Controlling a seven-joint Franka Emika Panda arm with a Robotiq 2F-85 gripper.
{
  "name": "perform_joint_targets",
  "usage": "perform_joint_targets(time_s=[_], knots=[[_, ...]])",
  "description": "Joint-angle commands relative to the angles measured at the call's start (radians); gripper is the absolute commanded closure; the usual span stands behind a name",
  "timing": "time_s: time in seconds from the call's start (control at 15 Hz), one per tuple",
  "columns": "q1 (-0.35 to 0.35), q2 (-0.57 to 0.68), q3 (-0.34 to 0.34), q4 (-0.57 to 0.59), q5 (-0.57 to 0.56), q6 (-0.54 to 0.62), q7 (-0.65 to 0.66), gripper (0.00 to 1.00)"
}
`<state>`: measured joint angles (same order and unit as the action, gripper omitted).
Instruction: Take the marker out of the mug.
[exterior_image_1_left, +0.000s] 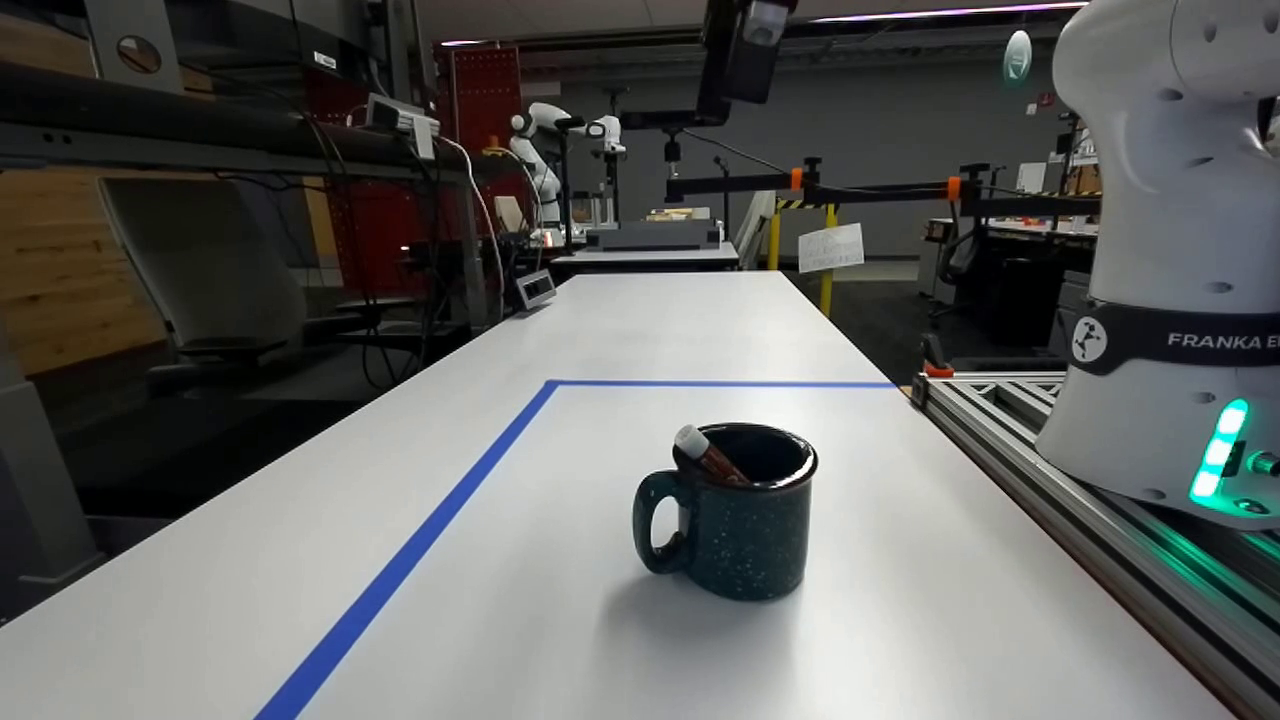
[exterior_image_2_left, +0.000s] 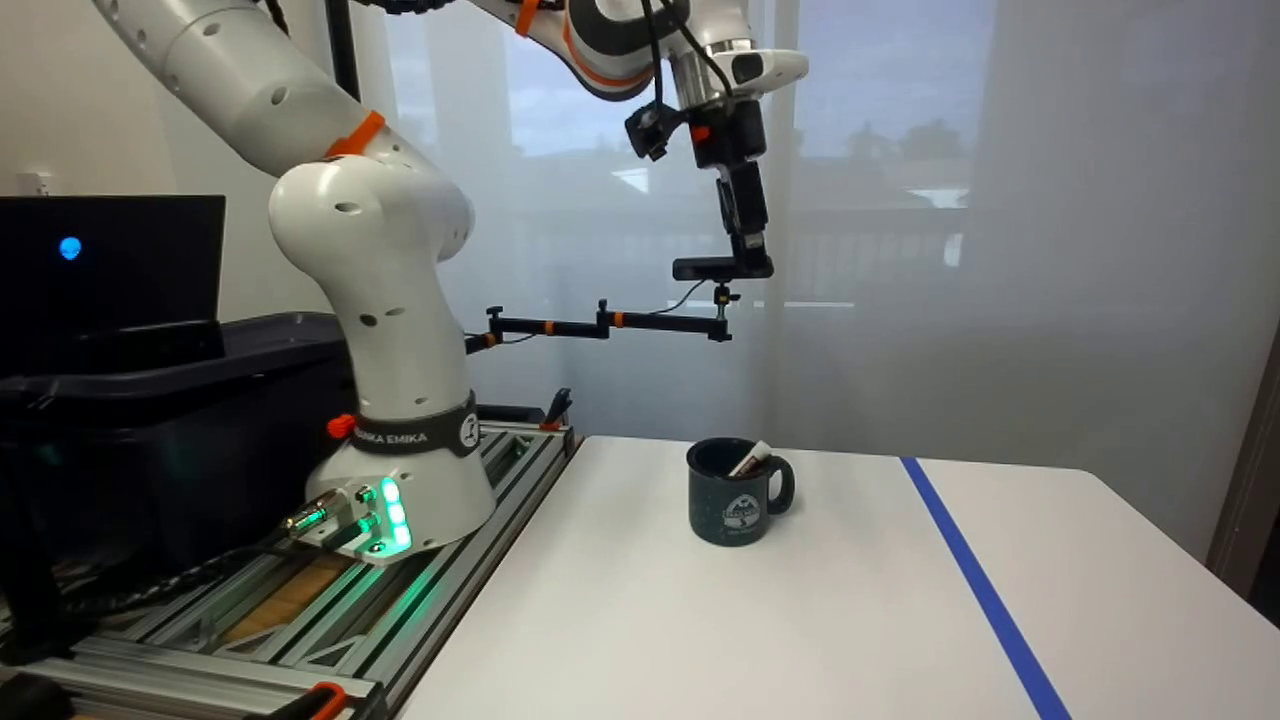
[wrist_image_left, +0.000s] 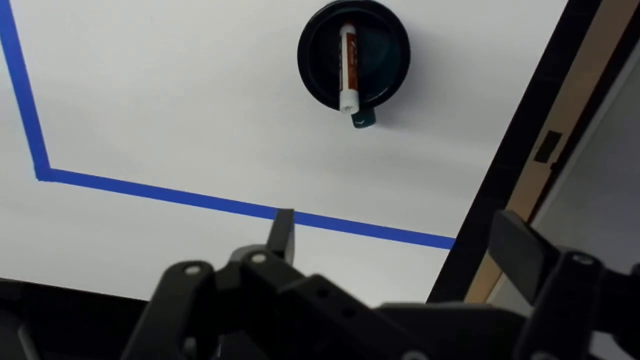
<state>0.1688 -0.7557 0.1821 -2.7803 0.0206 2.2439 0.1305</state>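
The dark teal speckled mug (exterior_image_1_left: 750, 545) stands upright on the white table. It also shows in an exterior view (exterior_image_2_left: 720, 510) and in the wrist view (wrist_image_left: 386, 60). The marker (wrist_image_left: 349, 65) leans inside it, with its white end resting over the rim near the handle and its lower end down in the mug. The marker shows in both exterior views (exterior_image_1_left: 715, 460) (exterior_image_2_left: 750, 460). My gripper (wrist_image_left: 395, 212) is open with nothing between its fingers. It hangs well above the table, away from the mug; in an exterior view the gripper (exterior_image_2_left: 745, 215) is high over the table's far part.
Blue tape (exterior_image_1_left: 430, 545) marks lines on the white table (exterior_image_2_left: 600, 620). A camera on a jointed black arm (exterior_image_2_left: 660, 322) is beyond the table. The robot base stands on a metal rail frame (exterior_image_1_left: 1060, 520) along the table edge. A black bin (exterior_image_2_left: 170, 460) stands behind the base.
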Motion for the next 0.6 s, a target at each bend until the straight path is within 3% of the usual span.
perform_joint_targets(time_s=[0.0, 0.53], knots=[[0.002, 0.078, -0.041, 0.003, 0.031, 0.027, -0.036, 0.0], [0.002, 0.224, -0.102, 0.004, 0.075, 0.059, -0.103, 0.0]])
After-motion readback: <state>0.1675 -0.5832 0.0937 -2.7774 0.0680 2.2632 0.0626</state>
